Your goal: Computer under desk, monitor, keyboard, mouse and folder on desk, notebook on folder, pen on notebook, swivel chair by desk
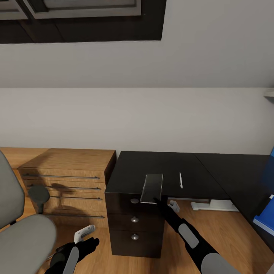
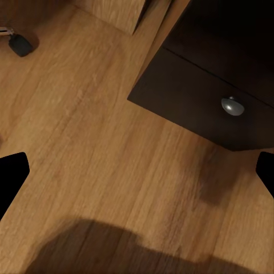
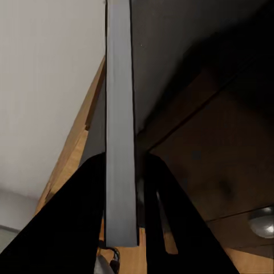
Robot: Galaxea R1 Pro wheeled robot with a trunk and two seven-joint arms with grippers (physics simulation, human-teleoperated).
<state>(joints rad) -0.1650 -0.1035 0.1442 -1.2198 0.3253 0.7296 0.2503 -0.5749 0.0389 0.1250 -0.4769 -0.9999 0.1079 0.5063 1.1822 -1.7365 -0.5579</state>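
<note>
My right gripper [image 1: 156,199] is shut on the dark grey notebook [image 1: 152,188] and holds it tilted over the front edge of the desk [image 1: 160,163], above the drawer unit [image 1: 134,224]. In the right wrist view the notebook [image 3: 120,114] is edge-on between the two fingers [image 3: 74,222] of that gripper [image 3: 123,162]. The white pen [image 1: 180,179] lies on the black top just right of the notebook. A blue folder [image 1: 265,222] rests on the desk's right wing, cut off by the frame. The grey swivel chair [image 1: 23,236] stands at the left. My left gripper [image 1: 88,243] hangs open low over the floor [image 2: 103,142].
A light wooden dresser [image 1: 64,182] with bar handles stands against the wall left of the desk. The chair's chrome base [image 1: 84,232] and a castor [image 2: 20,43] are near my left arm. A white desk leg [image 1: 213,205] rests on the floor under the top. A drawer knob [image 2: 231,106] is close by.
</note>
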